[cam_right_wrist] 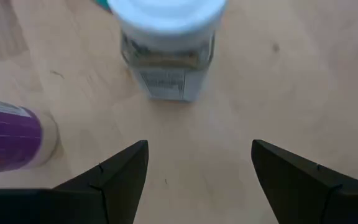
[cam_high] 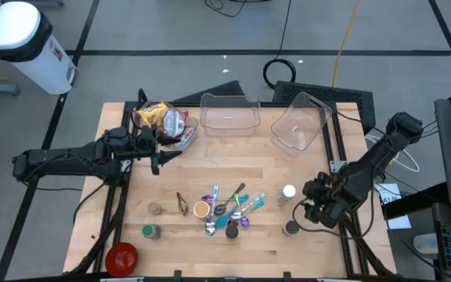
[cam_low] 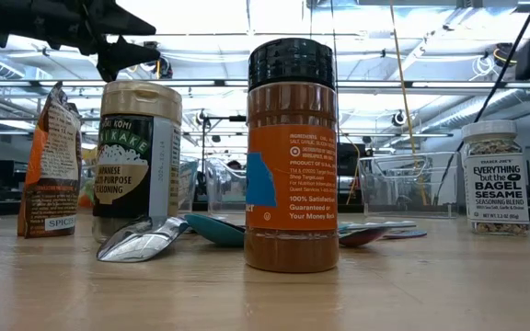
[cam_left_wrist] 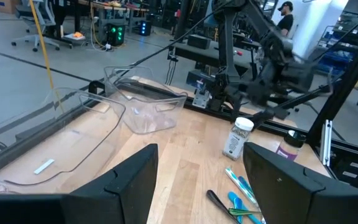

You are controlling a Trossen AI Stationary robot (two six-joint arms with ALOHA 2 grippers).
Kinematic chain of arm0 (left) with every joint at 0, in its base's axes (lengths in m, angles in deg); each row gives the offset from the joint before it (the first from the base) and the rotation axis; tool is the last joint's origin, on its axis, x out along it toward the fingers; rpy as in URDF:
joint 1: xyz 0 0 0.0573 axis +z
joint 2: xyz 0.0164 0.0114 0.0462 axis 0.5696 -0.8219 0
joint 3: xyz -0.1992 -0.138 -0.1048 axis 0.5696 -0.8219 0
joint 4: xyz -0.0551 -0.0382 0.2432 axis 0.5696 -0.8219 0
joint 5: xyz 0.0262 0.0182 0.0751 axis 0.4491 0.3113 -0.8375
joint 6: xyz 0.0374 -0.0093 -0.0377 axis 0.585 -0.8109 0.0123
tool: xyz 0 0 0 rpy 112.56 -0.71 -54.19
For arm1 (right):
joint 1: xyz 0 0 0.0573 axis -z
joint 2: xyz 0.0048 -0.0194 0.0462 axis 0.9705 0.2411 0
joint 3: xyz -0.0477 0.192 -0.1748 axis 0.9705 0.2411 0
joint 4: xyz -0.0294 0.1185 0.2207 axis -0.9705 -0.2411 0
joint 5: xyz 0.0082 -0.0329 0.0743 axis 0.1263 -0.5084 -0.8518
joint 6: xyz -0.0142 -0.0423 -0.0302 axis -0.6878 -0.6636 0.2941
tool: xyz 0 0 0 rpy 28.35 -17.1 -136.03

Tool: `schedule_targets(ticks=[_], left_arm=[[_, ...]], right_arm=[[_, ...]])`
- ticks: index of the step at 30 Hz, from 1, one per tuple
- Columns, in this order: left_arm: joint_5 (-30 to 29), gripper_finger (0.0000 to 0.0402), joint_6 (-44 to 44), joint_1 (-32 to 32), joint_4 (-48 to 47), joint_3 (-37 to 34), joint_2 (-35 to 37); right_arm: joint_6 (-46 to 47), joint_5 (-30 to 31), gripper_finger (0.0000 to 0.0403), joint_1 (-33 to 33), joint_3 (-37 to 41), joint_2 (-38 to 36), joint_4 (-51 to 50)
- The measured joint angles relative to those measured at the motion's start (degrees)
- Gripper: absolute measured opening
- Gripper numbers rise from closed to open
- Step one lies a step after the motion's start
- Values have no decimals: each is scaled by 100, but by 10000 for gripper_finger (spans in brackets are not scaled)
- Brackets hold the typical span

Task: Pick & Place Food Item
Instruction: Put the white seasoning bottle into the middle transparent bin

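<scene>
Up front, "EVERYTHING but the BAGEL SESAME" jar [cam_low: 496,177], "100% Satisfaction" bottle [cam_low: 292,154]

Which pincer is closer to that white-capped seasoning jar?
The right one. The right pincer hovers open just beside the white-capped jar, which shows at the top of its wrist view. The left pincer is open too, far across the table by the snack bags.

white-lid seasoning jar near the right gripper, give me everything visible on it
The seasoning jar is a small clear jar with a white screw lid, speckled seeds inside and a white label reading Everything but the Bagel Sesame. It stands upright on the wooden table, right of the spoon pile, nothing touching it. The right gripper hovers open just short of it.
</scene>
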Motion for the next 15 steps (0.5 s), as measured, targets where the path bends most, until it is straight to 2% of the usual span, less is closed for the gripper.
schedule_targets(ticks=[8, 15], left_arm=[[0, 241, 0, 0, 0, 0, 0], [0, 241, 2, 0, -1, 0, 0]], right_arm=[[-815, 105, 276, 56, 1326, 0, 2482], [-768, 364, 276, 269, 1813, -19, 2912]])
